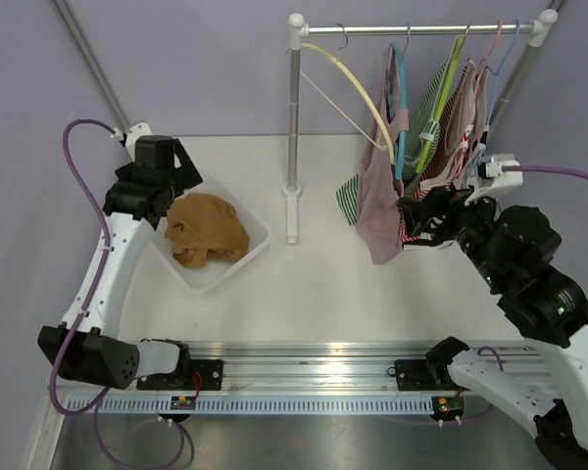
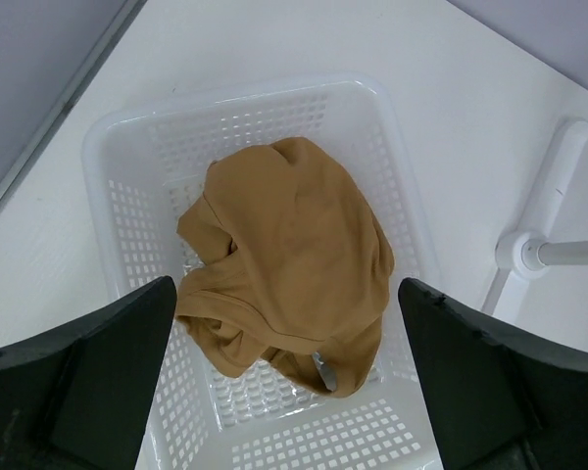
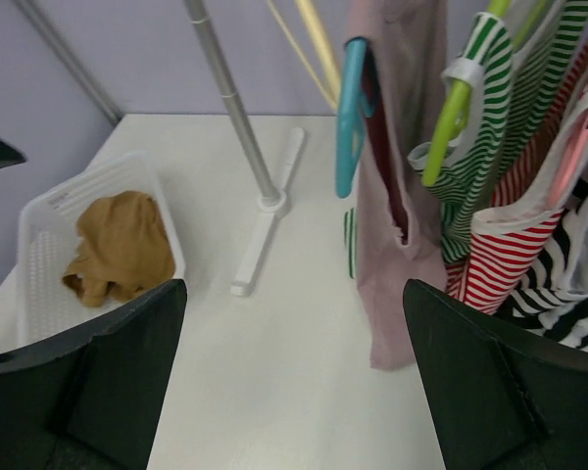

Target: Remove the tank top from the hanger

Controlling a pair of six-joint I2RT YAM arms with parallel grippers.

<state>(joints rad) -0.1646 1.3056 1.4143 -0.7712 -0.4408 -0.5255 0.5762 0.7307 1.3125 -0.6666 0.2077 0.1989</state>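
White tabletop (image 1: 314,294), lilac walls. Pink tank top (image 1: 377,211) hangs on blue hanger (image 1: 402,98) at rack rail (image 1: 412,29), far right; soft, light, limp. We judge strap at hanger shoulder best hold. Right end effector (image 1: 416,220) fingers apart, near its lower half. Striped tops (image 1: 451,117) crowd right side. Left end effector (image 2: 286,284) spread wide over basket (image 1: 255,230) holding tan garment (image 1: 208,230).

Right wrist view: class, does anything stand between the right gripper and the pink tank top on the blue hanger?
Nothing visible does. The open right gripper faces the pink tank top across bare table. The rack pole stands off to the left, and the striped tops hang beside the pink one, not in front.
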